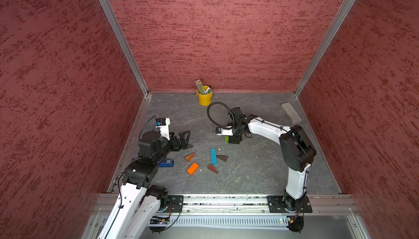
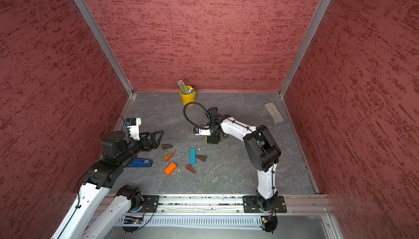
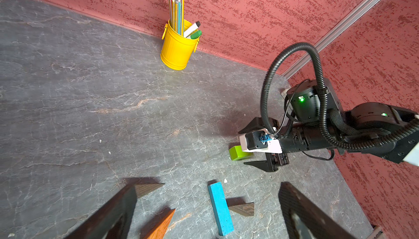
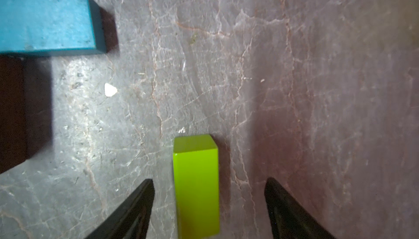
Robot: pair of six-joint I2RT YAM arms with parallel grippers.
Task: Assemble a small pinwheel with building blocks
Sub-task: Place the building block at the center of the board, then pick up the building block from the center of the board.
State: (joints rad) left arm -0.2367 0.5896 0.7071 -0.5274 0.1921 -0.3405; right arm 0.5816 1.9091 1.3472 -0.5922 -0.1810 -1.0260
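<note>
Right gripper (image 4: 208,188) | spread wide, gripping nothing | green block (image 4: 196,172) between jaws, untouched

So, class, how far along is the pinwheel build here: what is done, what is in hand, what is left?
Done: nothing is joined; the orange block, blue bar and brown wedges lie loose on the table. In hand: the right gripper stands open around the green block, which rests on the table ungripped; the left gripper is open and empty. Left: the whole assembly.
</note>
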